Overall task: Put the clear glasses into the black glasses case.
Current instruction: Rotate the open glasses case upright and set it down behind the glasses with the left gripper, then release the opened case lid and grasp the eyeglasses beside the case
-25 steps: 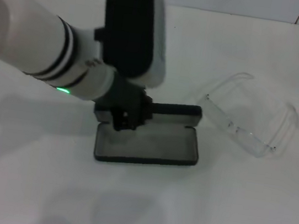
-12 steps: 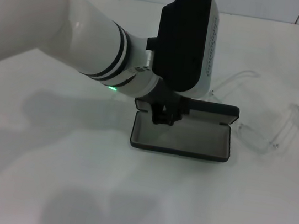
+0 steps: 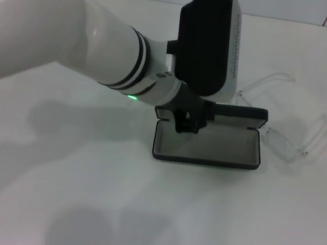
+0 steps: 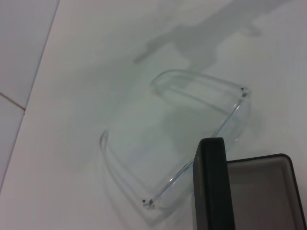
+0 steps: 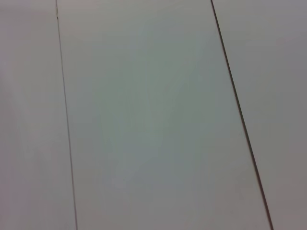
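The black glasses case (image 3: pixel 207 149) lies open on the white table, grey lining up, its lid standing upright at the back. My left gripper (image 3: pixel 187 125) is at the left part of that lid, shut on it. The clear glasses (image 3: pixel 297 144) lie on the table just right of and behind the case, with one arm reaching back past the lid. In the left wrist view the clear glasses (image 4: pixel 201 87) lie just beyond the case lid (image 4: pixel 213 189), close to touching it. The right gripper is out of view.
The white table (image 3: pixel 80 196) stretches to the front and left of the case. A tiled wall (image 3: pixel 289 6) runs along the back edge. The right wrist view shows only pale tiles (image 5: pixel 144 120).
My left arm has swung right and dragged the open case with it, up against the clear glasses. The glasses have been nudged slightly right.
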Motion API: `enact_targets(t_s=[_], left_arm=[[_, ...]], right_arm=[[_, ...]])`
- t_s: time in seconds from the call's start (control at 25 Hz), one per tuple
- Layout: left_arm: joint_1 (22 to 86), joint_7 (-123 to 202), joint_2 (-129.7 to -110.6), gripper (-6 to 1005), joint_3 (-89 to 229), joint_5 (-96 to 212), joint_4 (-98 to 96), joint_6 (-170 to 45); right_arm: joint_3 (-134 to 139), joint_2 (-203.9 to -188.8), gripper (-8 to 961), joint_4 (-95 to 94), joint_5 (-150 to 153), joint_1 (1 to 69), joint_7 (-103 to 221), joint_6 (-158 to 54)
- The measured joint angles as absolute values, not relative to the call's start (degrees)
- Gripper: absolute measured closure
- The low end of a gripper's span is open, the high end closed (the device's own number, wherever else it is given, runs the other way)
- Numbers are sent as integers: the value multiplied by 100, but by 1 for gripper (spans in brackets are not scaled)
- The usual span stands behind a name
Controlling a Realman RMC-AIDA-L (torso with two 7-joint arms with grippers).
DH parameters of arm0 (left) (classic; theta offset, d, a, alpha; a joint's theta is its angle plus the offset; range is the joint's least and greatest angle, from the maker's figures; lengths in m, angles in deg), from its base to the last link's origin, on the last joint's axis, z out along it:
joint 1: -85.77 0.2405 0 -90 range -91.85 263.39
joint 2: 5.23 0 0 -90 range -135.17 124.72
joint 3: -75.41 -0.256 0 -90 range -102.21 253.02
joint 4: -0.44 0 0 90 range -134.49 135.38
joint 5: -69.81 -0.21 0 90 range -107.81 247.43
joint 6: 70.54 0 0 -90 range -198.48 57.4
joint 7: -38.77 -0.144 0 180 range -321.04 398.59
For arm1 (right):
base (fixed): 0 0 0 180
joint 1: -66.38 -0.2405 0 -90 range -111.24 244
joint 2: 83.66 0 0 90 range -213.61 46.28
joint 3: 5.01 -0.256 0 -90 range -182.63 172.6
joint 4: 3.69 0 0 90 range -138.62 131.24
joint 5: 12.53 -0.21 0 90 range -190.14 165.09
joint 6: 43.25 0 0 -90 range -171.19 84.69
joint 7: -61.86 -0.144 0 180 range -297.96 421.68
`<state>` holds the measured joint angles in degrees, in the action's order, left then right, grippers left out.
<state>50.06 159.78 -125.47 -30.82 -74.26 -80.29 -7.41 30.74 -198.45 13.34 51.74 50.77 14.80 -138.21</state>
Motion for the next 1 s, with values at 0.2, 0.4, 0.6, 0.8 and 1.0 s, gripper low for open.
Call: enact_targets(t_s=[0.2,0.4,0.6,0.8,1.0], left_arm=[[5036,15984,-12547,786,-3277,-7467,-8023,-893],[5059,15995,-12547,785,-3495,-7695,-8017,-970],[5094,16176,-12550,757,-3720,-8050,-8101,-997],[5275,16412,-12527,710,-3746,-8186,-8637,-802],[5794,16414,-12519,681,-3628,-7976,-9726,-625]], right_arm=[[3076,-19845,114,1334,5172,5076,1482,-13866],[3076,-19844,114,1335,5172,5074,1483,-13879],[3093,-19831,113,1336,5186,5086,1456,-13885],[3279,-19733,113,1442,5488,5048,1189,-13855],[3304,-19482,114,2151,6827,4802,-371,-13678]])
